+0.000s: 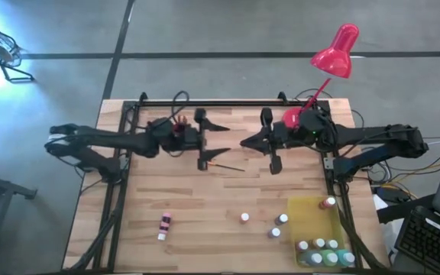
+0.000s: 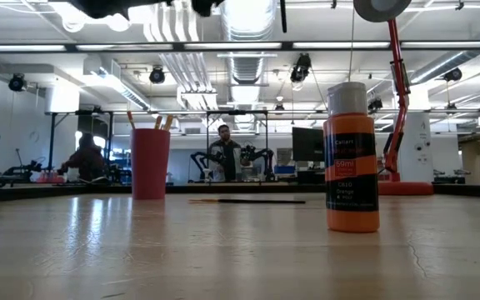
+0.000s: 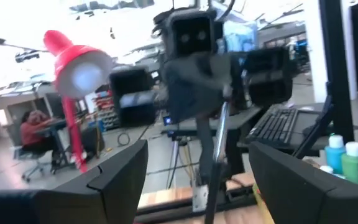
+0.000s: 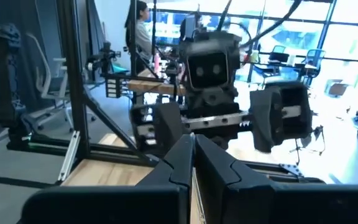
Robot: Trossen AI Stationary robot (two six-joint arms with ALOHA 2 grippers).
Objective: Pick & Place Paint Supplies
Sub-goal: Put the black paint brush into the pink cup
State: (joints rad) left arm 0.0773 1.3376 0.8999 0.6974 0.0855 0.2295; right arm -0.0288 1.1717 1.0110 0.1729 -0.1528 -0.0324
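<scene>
One paintbrush [image 1: 226, 166] lies between the open, empty left gripper [image 1: 221, 139] and closed right gripper [image 1: 248, 142].

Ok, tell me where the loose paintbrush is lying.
In the high view the paintbrush lies flat on the table's far middle, between and just nearer than the left gripper and right gripper, well away from the yellow tray.

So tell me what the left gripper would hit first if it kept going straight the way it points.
Most likely the right gripper: the open left gripper points at it, tips facing across a small gap. Their relative height is unclear.
</scene>
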